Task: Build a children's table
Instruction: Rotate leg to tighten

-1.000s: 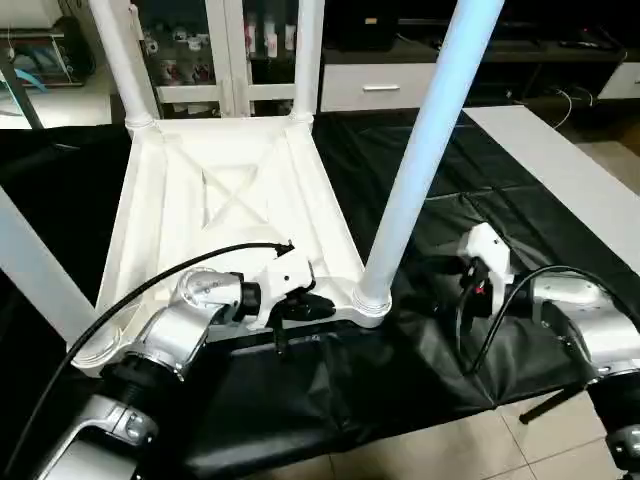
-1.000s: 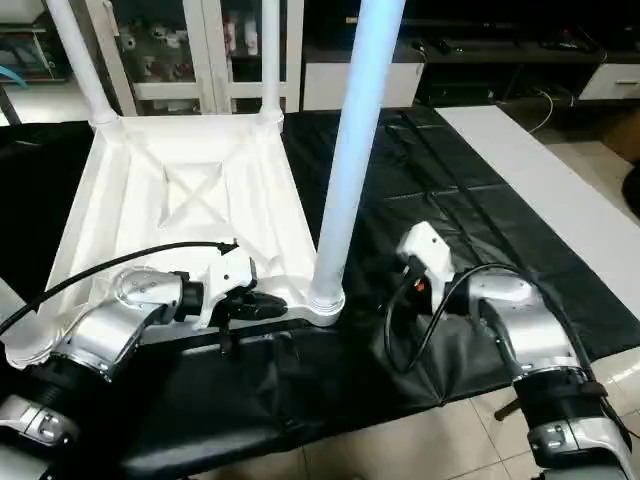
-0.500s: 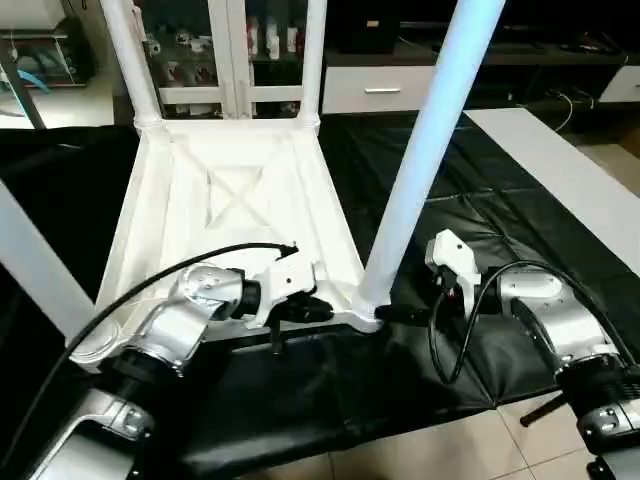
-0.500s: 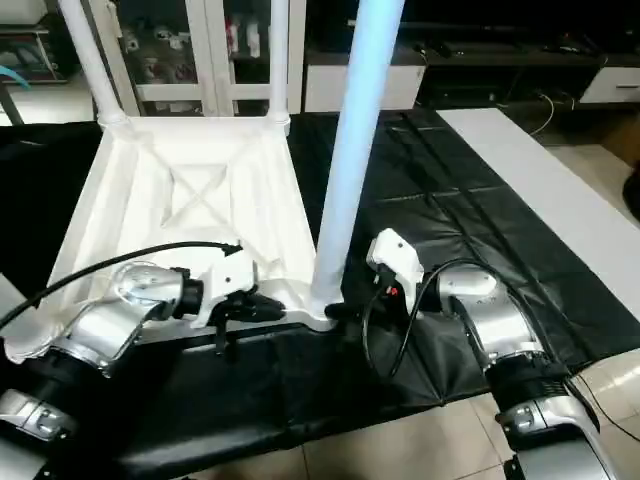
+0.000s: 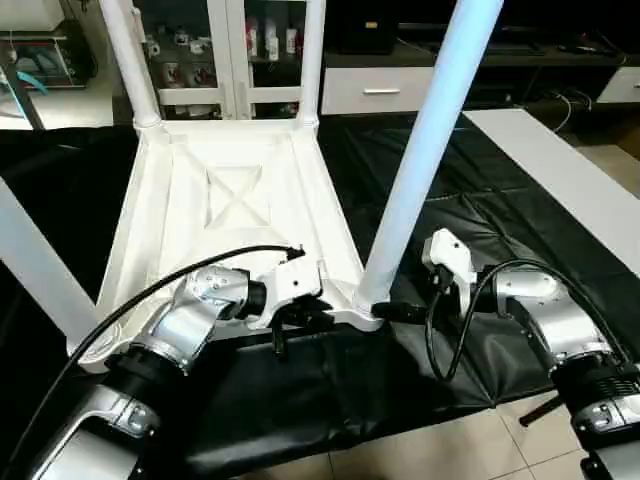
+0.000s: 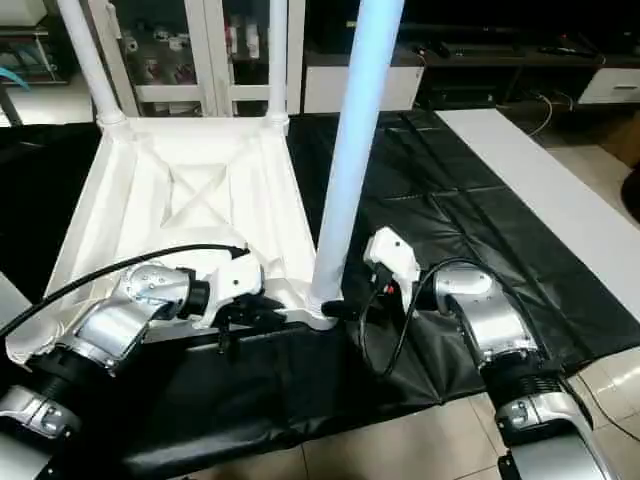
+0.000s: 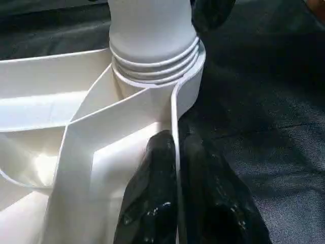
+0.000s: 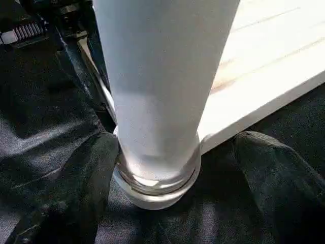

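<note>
The white tabletop [image 5: 230, 190] lies upside down on a black cloth, ribs up, with legs standing in its corner sockets. The near-right leg [image 5: 420, 150] rises tall from its socket [image 5: 366, 300]. My left gripper [image 5: 310, 318] sits at the near rim beside that socket; in the left wrist view its fingers [image 7: 152, 168] pinch the thin rim wall [image 7: 175, 109] between them. My right gripper [image 5: 395, 312] is at the base of the near-right leg [image 8: 157, 101], open, with one finger [image 8: 86, 183] close against the leg's base and the other [image 8: 274, 178] standing apart.
Two more legs [image 5: 125, 60] [image 5: 310, 60] stand at the far corners and one [image 5: 35, 265] at the near left. The black cloth [image 5: 480, 200] covers the work surface. A white board [image 5: 560, 170] lies at the right; a glass cabinet [image 5: 230, 50] stands behind.
My right gripper has moved left from beside the table to the base of the near-right leg, its fingers now around it. The left gripper stays at the rim.
</note>
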### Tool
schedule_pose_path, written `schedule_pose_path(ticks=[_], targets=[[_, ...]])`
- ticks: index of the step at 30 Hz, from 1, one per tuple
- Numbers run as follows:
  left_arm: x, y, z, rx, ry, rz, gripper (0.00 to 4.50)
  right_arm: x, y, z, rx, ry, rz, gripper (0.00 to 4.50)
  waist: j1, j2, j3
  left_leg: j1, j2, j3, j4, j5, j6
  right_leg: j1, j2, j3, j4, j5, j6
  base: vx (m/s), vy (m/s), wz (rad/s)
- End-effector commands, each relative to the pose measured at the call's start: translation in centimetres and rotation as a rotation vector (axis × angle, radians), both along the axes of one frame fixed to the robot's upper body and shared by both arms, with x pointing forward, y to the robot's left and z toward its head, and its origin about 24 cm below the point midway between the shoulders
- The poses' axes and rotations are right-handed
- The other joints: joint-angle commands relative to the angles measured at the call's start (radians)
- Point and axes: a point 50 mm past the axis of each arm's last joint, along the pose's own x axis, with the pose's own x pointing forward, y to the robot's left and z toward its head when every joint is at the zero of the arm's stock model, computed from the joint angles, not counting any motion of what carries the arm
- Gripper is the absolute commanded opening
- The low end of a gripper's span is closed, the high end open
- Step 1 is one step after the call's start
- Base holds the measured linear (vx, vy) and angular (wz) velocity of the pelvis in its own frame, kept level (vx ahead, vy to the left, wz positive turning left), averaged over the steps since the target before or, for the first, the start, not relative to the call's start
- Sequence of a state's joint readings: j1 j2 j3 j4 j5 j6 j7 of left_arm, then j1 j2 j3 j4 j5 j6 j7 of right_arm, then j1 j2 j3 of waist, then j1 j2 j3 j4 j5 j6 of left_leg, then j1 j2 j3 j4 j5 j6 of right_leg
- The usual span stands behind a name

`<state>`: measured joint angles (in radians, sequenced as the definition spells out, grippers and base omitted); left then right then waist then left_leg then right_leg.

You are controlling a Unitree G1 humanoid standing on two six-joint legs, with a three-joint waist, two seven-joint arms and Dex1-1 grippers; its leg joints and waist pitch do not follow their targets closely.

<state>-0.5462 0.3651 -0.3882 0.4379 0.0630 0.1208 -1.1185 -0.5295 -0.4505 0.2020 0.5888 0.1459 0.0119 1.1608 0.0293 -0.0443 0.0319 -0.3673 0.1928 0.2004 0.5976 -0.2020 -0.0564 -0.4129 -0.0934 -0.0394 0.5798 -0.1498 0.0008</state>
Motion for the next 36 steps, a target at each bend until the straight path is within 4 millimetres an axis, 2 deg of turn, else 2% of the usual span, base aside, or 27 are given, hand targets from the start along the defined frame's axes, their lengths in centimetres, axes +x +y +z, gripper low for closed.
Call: schedule_pose_path(ticks=[1, 3, 11, 16, 17, 18, 19, 20, 24, 25, 28, 31, 35, 36], targets=[[-0.7, -0.4, -1.4, 0.034, 0.060, -0.030, 0.25, 0.6, -0.2, 0.5, -0.016, -0.031, -0.030, 3.98, -0.006, 0.003, -0.053, 0.015, 0.039, -0.014, -0.079, -0.251, 0.034, 0.039, -0.039, 0.026, -0.054, -0.242, -0.233, 0.000, 0.000, 0.00], [-0.7, -0.4, -1.4, 0.036, 0.062, -0.030, 0.07, 0.8, -0.2, 0.4, -0.024, -0.036, -0.041, 3.98, -0.008, 0.003, -0.052, 0.015, 0.040, -0.014, -0.080, -0.259, 0.032, 0.038, -0.038, 0.026, -0.056, -0.252, -0.231, 0.000, 0.000, 0.00], [-1.3, -0.3, -1.8, 0.050, 0.108, -0.054, 0.07, 0.6, 0.7, 0.2, -0.017, -0.014, 0.044, 3.98, -0.010, 0.003, -0.052, 0.016, 0.040, -0.015, -0.081, -0.274, 0.029, 0.036, -0.040, 0.026, -0.057, -0.273, -0.227, 0.000, 0.000, 0.00], [-2.3, -0.5, -1.8, 0.063, 0.126, -0.154, 0.07, 1.0, 1.2, -0.4, -0.094, -0.046, 0.072, 3.98, -0.009, 0.002, -0.056, 0.015, 0.041, -0.013, -0.077, -0.217, 0.043, 0.039, -0.041, 0.025, -0.046, -0.193, -0.254, 0.000, 0.000, 0.00], [-2.5, -0.6, -1.8, 0.062, 0.128, -0.175, 0.07, 1.0, 1.3, -0.4, -0.096, -0.047, 0.074, 3.98, -0.010, -0.002, -0.055, 0.014, 0.041, -0.012, -0.076, -0.209, 0.049, 0.040, -0.040, 0.025, -0.046, -0.185, -0.255, 0.000, 0.000, 0.00], [-2.7, -0.7, -1.7, 0.062, 0.129, -0.185, 0.07, 1.1, 1.3, -0.4, -0.094, -0.046, 0.076, 3.98, -0.010, 0.001, -0.055, 0.014, 0.042, -0.012, -0.076, -0.203, 0.054, 0.040, -0.040, 0.025, -0.044, -0.176, -0.261, 0.000, 0.000, 0.00], [-2.9, -0.9, -1.7, 0.062, 0.130, -0.200, 0.07, 1.2, 1.5, -0.3, -0.081, -0.043, 0.081, 3.98, -0.011, 0.002, -0.055, 0.014, 0.041, -0.012, -0.076, -0.203, 0.054, 0.041, -0.039, 0.025, -0.044, -0.175, -0.263, 0.000, 0.000, 0.00], [-3.0, -0.9, -1.7, 0.061, 0.132, -0.202, 0.07, 1.2, 1.6, -0.2, -0.074, -0.041, 0.089, 3.98, -0.013, -0.004, -0.054, 0.014, 0.042, -0.011, -0.077, -0.212, 0.053, 0.041, -0.038, 0.025, -0.046, -0.185, -0.260, 0.000, 0.000, 0.00], [-2.9, -1.0, -1.7, 0.062, 0.130, -0.193, 0.07, 1.0, 1.8, 0.0, -0.045, -0.025, 0.139, 3.98, -0.018, -0.001, -0.053, 0.015, 0.042, -0.014, -0.079, -0.242, 0.043, 0.040, -0.039, 0.025, -0.049, -0.225, -0.251, 0.000, 0.000, 0.00], [-2.8, -0.9, -1.7, 0.064, 0.124, -0.184, 0.00, 0.9, 1.8, 0.0, -0.034, -0.014, 0.157, 3.68, -0.018, -0.004, -0.054, 0.016, 0.042, -0.012, -0.078, -0.246, 0.045, 0.039, -0.038, 0.025, -0.050, -0.224, -0.252, 0.000, 0.000, 0.00], [-2.7, -0.8, -1.8, 0.068, 0.119, -0.169, 0.00, 0.6, 1.7, -0.1, -0.015, 0.018, 0.193, 3.55, -0.015, 0.000, -0.054, 0.018, 0.043, -0.012, -0.078, -0.236, 0.051, 0.038, -0.038, 0.025, -0.048, -0.207, -0.259, 0.000, 0.000, 0.00], [-2.6, -0.6, -1.8, 0.074, 0.119, -0.166, 0.00, 0.4, 1.6, -0.3, -0.013, 0.033, 0.201, 3.18, -0.008, -0.001, -0.056, 0.018, 0.043, -0.010, -0.076, -0.209, 0.057, 0.040, -0.038, 0.026, -0.044, -0.179, -0.265, 0.000, 0.000, 0.00], [-2.6, -0.6, -1.8, 0.076, 0.120, -0.164, 0.00, 0.4, 1.6, -0.4, -0.014, 0.040, 0.205, 3.08, -0.005, 0.000, -0.055, 0.017, 0.043, -0.011, -0.077, -0.215, 0.052, 0.040, -0.039, 0.025, -0.045, -0.189, -0.264, 0.000, 0.000, 0.00], [-2.6, -0.6, -1.8, 0.076, 0.120, -0.164, 0.00, 0.4, 1.6, -0.4, -0.014, 0.040, 0.205, 2.84, -0.004, 0.000, -0.055, 0.018, 0.043, -0.011, -0.077, -0.216, 0.050, 0.040, -0.039, 0.025, -0.045, -0.190, -0.263, 0.000, 0.000, 0.00]])
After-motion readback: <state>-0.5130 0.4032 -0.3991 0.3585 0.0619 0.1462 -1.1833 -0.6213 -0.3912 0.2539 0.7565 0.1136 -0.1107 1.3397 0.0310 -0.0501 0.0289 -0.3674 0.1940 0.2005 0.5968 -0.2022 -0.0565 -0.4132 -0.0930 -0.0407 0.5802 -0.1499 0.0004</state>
